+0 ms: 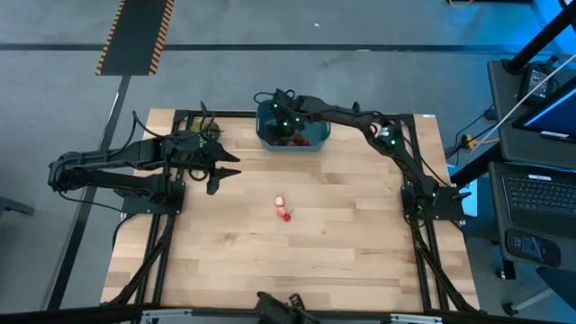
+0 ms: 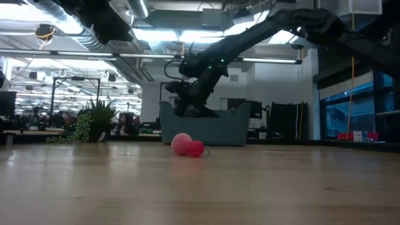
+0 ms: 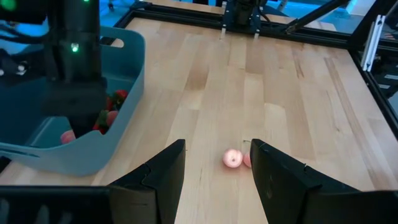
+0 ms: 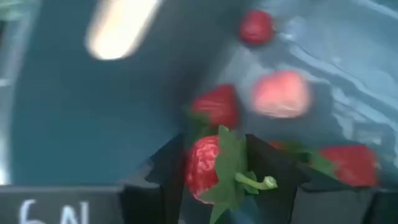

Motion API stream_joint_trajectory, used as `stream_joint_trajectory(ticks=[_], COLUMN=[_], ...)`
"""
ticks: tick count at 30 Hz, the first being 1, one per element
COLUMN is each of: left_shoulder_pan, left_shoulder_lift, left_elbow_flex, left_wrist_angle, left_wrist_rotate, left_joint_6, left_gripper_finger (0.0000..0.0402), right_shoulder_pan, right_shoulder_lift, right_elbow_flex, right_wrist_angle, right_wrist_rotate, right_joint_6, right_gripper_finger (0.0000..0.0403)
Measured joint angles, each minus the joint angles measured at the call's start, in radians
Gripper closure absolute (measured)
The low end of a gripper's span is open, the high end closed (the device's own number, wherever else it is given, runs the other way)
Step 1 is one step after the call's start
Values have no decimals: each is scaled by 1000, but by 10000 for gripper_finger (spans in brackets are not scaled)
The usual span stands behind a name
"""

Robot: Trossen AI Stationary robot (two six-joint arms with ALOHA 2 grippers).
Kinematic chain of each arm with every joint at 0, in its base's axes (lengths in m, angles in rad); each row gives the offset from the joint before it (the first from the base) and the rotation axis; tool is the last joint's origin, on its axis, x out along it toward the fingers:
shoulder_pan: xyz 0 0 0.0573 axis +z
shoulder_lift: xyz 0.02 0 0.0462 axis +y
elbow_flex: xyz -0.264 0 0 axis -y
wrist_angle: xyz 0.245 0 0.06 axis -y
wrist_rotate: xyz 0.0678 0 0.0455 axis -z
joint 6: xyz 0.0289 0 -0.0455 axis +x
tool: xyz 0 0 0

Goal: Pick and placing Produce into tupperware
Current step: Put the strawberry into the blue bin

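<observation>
The teal tub [image 1: 317,135] stands at the table's far edge, with several red pieces [image 4: 283,93] on its floor. My right gripper [image 4: 214,171] reaches down into the tub [image 2: 215,128] and is shut on a red strawberry piece with a green top. Two pink pieces [image 1: 281,200] and a red piece [image 1: 285,214] rest on the wood mid-table; in the low view a pink piece [image 2: 181,144] and the red piece [image 2: 197,149] touch. My left gripper [image 1: 225,171] hovers open left of them, and in its wrist view its fingers [image 3: 168,168] frame a pink piece [image 3: 232,158]. My right gripper pinches the strawberry piece [image 4: 202,168] between its two fingers, which sit on its sides. Its green top and stem [image 4: 245,180] point toward the wrist camera. The gripper comes from above, down into the tub. Whether the piece hangs clear of the tub floor cannot be told.
A green leafy bunch [image 1: 209,130] sits at the far left of the table, beside the left arm, and shows as the leafy bunch [image 2: 94,122] in the low view. Black frame rails [image 1: 423,270] run along the table's sides. Bare wood [image 1: 297,261] lies toward the near edge.
</observation>
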State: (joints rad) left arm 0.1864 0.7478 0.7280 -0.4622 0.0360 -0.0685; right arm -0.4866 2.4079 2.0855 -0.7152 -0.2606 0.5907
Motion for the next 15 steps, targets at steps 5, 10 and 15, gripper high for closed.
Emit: stream_joint_trajectory(ticks=[5, 10, 15], left_shoulder_pan=[0, 0, 0], left_shoulder_lift=[0, 0, 0], left_elbow_flex=[0, 0, 0], left_wrist_angle=[0, 0, 0], left_wrist_rotate=[0, 0, 0], left_joint_6=[0, 0, 0], left_gripper_finger=[227, 227, 227], right_shoulder_pan=[2, 20, 20], right_shoulder_lift=[57, 66, 66], right_elbow_flex=[93, 105, 105], right_wrist_angle=[-45, -38, -37], right_wrist_rotate=[-28, -58, -57], right_joint_6=[2, -52, -35], right_gripper_finger=[249, 238, 217])
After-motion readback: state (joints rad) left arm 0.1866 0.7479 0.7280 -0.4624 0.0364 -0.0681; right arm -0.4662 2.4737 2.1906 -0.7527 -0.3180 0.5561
